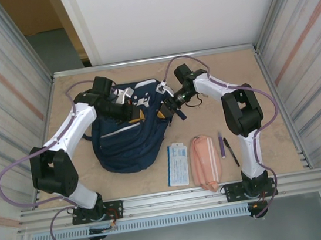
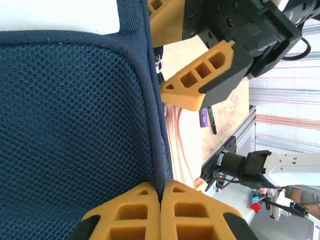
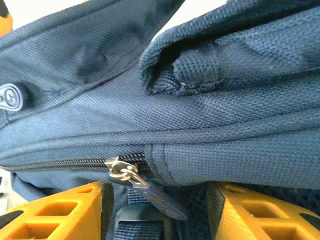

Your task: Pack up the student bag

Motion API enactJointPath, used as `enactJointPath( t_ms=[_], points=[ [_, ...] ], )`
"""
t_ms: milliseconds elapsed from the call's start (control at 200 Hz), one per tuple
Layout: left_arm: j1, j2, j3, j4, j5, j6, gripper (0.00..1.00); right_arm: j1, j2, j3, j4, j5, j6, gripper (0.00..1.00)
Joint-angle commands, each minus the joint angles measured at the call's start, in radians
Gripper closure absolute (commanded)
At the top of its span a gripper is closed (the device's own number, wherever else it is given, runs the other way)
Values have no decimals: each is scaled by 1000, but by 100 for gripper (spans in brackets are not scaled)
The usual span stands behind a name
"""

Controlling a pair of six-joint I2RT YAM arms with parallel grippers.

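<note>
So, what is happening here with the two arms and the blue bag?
Both arms are working at the far end of the student bag, which lies on the table. The left gripper is shut on the bag's edge, beside the mesh panel. The right gripper is open, with one finger on each side of the zip pull. The book, pink pouch, purple pen and black pen lie beside the bag, not yet packed.

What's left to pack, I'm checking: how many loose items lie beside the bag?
4, left to right by the near edge: booklet, pink pouch, purple pen, black pen. The student bag may hide more.
</note>
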Motion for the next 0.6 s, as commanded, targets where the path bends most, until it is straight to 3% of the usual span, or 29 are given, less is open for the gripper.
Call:
enactJointPath(
  t_ms=[0,200,451,596],
  points=[
    [-8,-30,56,-5,98,52,100,2,12,-12,-26,-22,-24,53],
    [-7,-22,49,-7,101,60,100,-30,-35,-54,79,-33,29,76],
    [-2,-16,47,-7,91,64,100,-34,-80,-100,142,-13,56,90],
    [0,-10,47,-6,92,65,100,-32,-118,-139,195,0,80,92]
  ],
)
